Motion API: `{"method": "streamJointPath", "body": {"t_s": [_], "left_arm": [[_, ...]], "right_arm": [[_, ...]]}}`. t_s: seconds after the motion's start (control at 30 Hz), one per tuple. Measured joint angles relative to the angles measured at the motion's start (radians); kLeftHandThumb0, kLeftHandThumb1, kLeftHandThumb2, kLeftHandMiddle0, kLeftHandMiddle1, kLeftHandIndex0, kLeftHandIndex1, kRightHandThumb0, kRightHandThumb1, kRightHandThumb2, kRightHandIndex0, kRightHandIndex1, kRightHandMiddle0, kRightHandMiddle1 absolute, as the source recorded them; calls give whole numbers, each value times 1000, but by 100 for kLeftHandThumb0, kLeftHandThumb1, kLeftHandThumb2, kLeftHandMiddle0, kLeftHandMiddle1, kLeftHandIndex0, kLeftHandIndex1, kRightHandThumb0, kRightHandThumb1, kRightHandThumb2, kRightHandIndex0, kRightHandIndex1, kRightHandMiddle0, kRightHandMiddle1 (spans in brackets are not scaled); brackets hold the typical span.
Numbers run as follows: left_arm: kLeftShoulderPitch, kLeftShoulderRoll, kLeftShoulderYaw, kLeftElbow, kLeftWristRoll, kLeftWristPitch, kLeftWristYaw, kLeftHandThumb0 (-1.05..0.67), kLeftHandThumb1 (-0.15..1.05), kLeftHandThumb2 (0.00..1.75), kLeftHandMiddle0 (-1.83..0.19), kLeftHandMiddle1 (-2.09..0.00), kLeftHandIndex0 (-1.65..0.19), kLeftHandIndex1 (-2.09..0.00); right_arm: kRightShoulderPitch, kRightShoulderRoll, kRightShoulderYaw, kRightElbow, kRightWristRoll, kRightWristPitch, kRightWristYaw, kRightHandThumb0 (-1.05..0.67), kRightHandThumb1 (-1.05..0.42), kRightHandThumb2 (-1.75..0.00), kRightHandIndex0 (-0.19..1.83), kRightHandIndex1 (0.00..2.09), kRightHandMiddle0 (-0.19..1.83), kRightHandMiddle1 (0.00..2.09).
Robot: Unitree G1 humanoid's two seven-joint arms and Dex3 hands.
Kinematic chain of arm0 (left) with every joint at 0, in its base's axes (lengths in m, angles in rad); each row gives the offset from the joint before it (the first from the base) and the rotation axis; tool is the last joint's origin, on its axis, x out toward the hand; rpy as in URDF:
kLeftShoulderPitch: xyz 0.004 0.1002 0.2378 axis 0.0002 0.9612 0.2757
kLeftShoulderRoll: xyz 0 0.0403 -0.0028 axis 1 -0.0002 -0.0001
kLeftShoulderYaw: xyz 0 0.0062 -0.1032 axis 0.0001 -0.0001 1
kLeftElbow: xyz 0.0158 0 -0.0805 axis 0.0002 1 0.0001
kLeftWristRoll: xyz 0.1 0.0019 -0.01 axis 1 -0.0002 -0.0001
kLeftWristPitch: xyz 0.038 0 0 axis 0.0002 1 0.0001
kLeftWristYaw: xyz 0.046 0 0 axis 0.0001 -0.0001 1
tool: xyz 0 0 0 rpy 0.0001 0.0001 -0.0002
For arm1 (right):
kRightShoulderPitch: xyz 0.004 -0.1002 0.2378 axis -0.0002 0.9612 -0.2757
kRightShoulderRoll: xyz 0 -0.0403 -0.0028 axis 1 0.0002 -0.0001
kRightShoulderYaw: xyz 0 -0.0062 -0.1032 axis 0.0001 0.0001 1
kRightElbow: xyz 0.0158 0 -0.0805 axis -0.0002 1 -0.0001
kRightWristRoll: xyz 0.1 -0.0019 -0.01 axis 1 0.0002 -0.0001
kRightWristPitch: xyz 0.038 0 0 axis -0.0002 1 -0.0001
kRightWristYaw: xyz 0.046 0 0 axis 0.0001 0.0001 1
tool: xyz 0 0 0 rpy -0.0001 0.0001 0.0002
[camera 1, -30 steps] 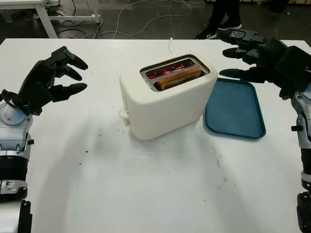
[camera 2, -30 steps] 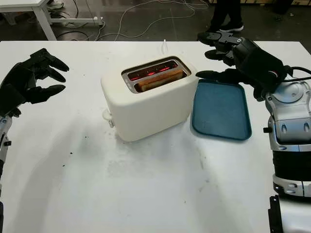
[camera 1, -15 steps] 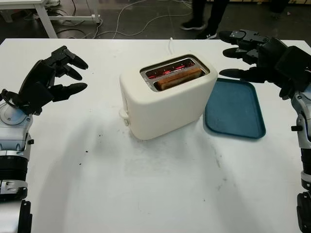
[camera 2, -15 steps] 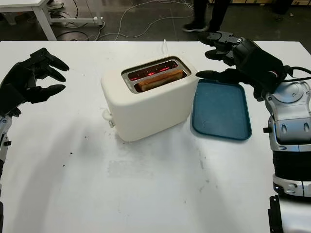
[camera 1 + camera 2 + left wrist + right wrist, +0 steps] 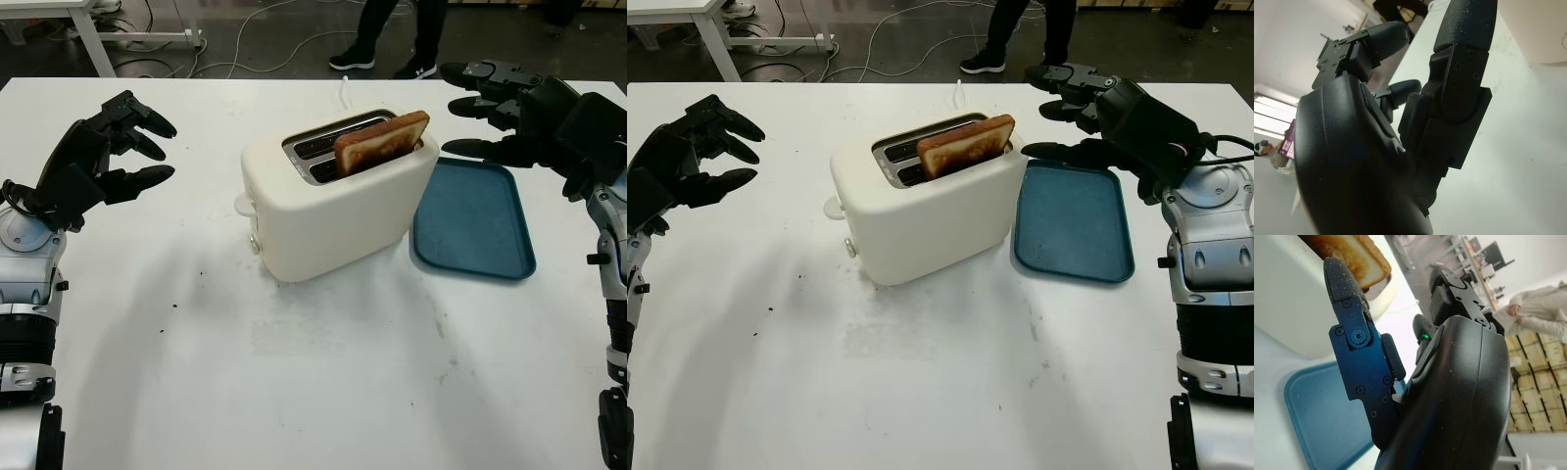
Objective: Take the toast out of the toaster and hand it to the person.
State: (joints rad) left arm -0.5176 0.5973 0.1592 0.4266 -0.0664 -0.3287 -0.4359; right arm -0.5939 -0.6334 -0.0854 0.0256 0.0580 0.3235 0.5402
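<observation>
Now the toast (image 5: 381, 143) is seen standing tilted out of the front slot of the cream toaster (image 5: 333, 201), its upper half raised clear of the toaster's top. The right hand (image 5: 509, 113) is held open and empty in the air to the toaster's right, above the far edge of the blue tray (image 5: 475, 220). The left hand (image 5: 103, 157) is open too, well apart on the toaster's left above the white table (image 5: 313, 382). The slice is judged light, stiff but brittle, crumbly and probably hot, so a gentle pinch across its exposed upper faces is advised. A person's legs (image 5: 392, 34) are seen beyond the toaster.
</observation>
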Motion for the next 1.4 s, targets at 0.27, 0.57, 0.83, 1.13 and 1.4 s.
{"method": "streamJointPath", "body": {"t_s": [0.27, 0.57, 0.83, 1.13, 1.4], "left_arm": [[0, 0, 0, 0, 0, -1, 0, -105, 92, 14, -17, -152, -18, -141], [0, 0, 0, 2, 0, -2, 0, -105, 92, 16, -15, -153, -17, -141], [0, 0, 0, 2, 0, -2, 0, -105, 92, 15, -16, -154, -18, -142], [0, 0, 0, 1, 0, -2, 0, -105, 92, 13, -16, -152, -19, -140], [0, 0, 0, 1, 0, -2, 0, -105, 92, 13, -17, -152, -20, -139]], "right_arm": [[-10, 31, -24, 6, 17, -6, -20, -47, -71, 0, 0, 66, 29, 10], [-167, 36, -4, 40, -8, -69, -27, -25, -58, -1, 21, 112, 53, 32], [-321, 9, 112, 174, -150, -329, -4, -17, -45, 0, 94, 64, 97, 38], [-450, -7, 223, 380, -235, -646, 120, -54, -45, -1, 101, 42, 103, 22], [-450, -7, 269, 358, -306, -712, 136, -55, -50, -2, 94, 37, 97, 15]]}}
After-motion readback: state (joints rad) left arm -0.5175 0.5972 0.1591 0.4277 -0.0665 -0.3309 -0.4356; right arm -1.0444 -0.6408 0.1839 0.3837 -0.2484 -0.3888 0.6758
